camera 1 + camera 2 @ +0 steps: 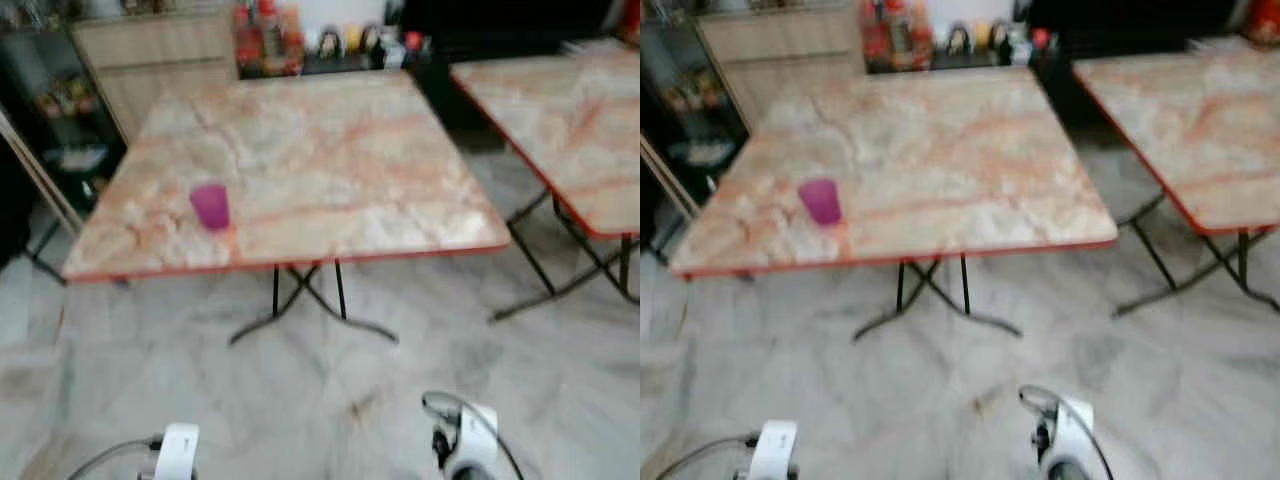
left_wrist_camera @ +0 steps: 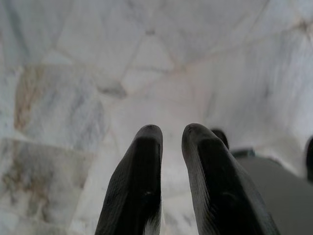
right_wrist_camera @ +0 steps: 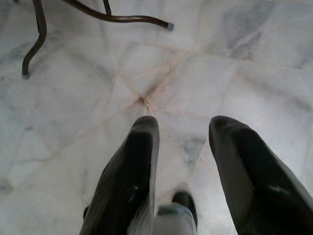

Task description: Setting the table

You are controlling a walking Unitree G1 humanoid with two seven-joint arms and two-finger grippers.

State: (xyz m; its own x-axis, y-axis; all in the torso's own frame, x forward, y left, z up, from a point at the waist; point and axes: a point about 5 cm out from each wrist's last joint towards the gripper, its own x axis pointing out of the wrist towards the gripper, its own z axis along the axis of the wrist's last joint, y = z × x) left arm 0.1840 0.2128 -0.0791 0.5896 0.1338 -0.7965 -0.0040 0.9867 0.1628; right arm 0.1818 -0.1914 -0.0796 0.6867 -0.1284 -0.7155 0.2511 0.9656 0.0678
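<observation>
A purple cup [image 1: 210,206] stands upright on the near left part of a marble-patterned folding table [image 1: 340,160] with a red edge, straight ahead of me. Both arms hang low over the marble floor, well short of the table. The left wrist [image 1: 176,450] and the right wrist [image 1: 462,440] show at the bottom of the eye views. In the left wrist view my left gripper [image 2: 171,133] has its fingers almost together with nothing between them. My right gripper [image 3: 183,126] points at the floor with its fingers spread and holds nothing.
A second table of the same kind [image 1: 570,120] stands to the right, with a gap of floor between the two. Black crossed legs [image 1: 300,300] run under the near table. Bottles and jars [image 1: 268,40] line a counter behind it. A dark shelf [image 1: 60,100] stands at the left.
</observation>
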